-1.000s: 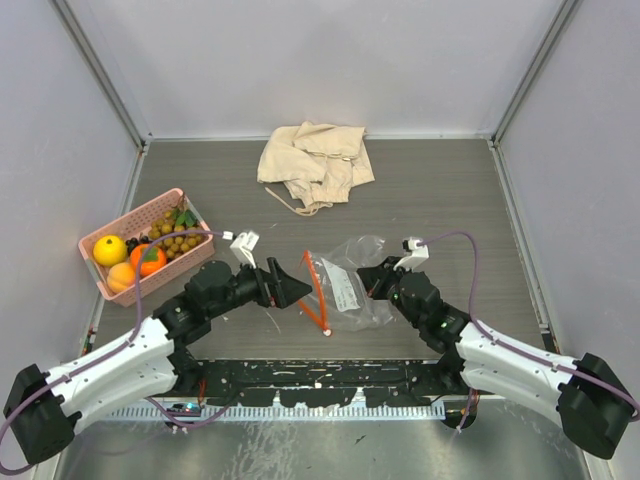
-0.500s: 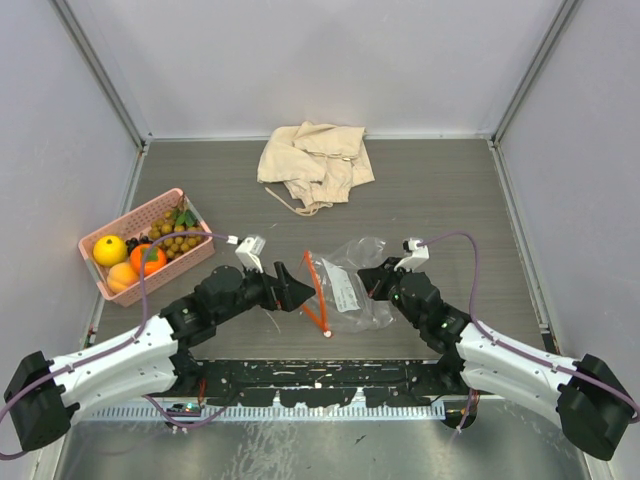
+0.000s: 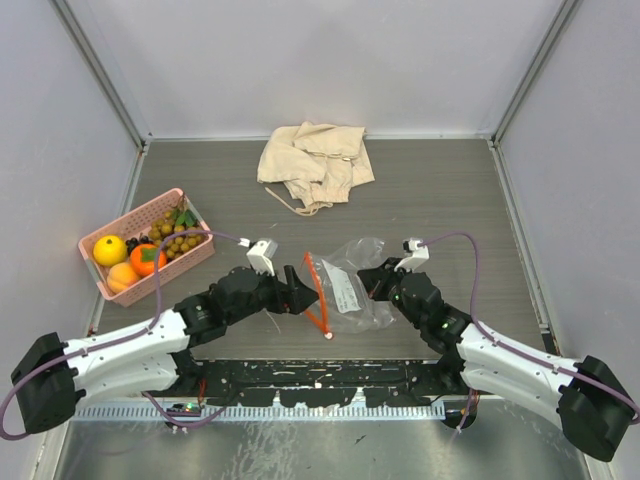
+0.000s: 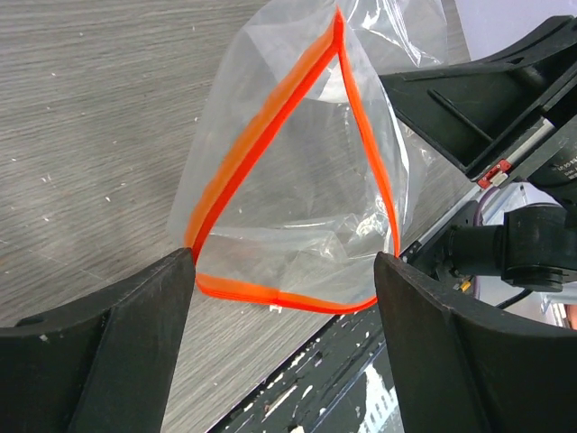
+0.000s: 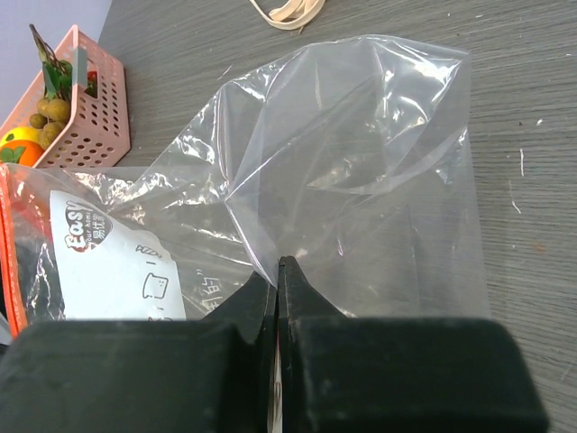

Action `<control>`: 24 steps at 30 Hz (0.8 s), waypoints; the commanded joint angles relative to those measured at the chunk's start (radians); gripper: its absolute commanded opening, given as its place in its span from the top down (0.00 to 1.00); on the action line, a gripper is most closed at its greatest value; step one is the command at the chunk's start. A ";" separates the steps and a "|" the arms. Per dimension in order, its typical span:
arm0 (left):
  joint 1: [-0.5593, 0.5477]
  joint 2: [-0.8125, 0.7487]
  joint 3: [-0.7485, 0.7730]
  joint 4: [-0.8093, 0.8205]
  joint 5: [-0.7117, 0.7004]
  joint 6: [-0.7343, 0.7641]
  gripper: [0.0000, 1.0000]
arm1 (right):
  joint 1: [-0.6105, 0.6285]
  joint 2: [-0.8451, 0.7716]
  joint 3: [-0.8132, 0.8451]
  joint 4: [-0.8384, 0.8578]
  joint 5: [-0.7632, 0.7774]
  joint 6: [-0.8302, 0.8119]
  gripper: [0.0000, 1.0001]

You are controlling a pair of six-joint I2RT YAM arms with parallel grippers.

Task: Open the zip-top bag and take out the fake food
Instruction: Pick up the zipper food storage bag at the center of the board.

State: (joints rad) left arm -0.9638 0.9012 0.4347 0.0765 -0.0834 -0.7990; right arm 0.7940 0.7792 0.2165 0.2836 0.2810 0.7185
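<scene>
Clear bag (image 3: 345,285) sits mid-table, mouth gaping, plastic pinched in the closed right gripper (image 5: 279,266), left gripper (image 3: 303,292) spread apart at its orange zip (image 4: 261,162), fruit (image 3: 148,260) lying in the pink basket (image 3: 125,218) to the left.

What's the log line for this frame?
zip-top bag: unzipped, gaping | left jaws: open at mouth | right jaws: pinching bag | fake food: in pink basket

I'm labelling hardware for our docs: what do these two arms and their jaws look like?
Both arms match: the left arm and right arm have white lower links, black joints and wrists, and black wedge-shaped jaws. A purple cable loops along each, to a small white wrist module.
</scene>
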 commanded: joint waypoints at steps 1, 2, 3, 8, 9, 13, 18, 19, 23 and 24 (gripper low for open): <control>-0.028 0.044 0.070 0.086 -0.015 -0.003 0.21 | -0.008 -0.004 -0.006 0.042 -0.010 0.013 0.95; -0.034 0.055 0.075 0.088 -0.015 -0.004 0.22 | -0.009 -0.006 -0.008 0.042 -0.012 0.013 0.95; -0.037 0.065 0.081 0.090 -0.015 -0.006 0.23 | -0.009 -0.010 -0.011 0.042 -0.012 0.014 0.95; -0.050 0.110 0.097 0.105 -0.016 -0.008 0.27 | -0.013 -0.022 -0.017 0.039 -0.017 0.016 0.95; -0.051 0.119 0.099 0.109 -0.016 -0.008 0.30 | -0.013 -0.024 -0.016 0.037 -0.019 0.016 0.95; -0.052 0.149 0.098 0.112 -0.038 -0.008 0.38 | -0.016 -0.036 -0.015 0.030 -0.025 0.015 0.95; -0.052 0.144 0.117 0.014 -0.115 0.036 0.35 | -0.018 -0.060 -0.015 0.010 -0.026 0.010 0.94; -0.053 0.137 0.121 -0.012 -0.132 0.049 0.34 | -0.020 -0.065 -0.015 0.006 -0.026 0.009 0.94; -0.052 0.109 0.128 -0.086 -0.188 0.090 0.32 | -0.024 -0.077 -0.021 0.000 -0.028 0.009 0.94; -0.052 0.107 0.128 -0.094 -0.193 0.095 0.32 | -0.023 -0.077 -0.022 0.001 -0.029 0.011 0.94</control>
State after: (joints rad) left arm -1.0126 1.0458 0.5179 0.0311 -0.1898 -0.7612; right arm 0.7757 0.7197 0.1963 0.2588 0.2535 0.7212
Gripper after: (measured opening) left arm 0.676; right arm 0.058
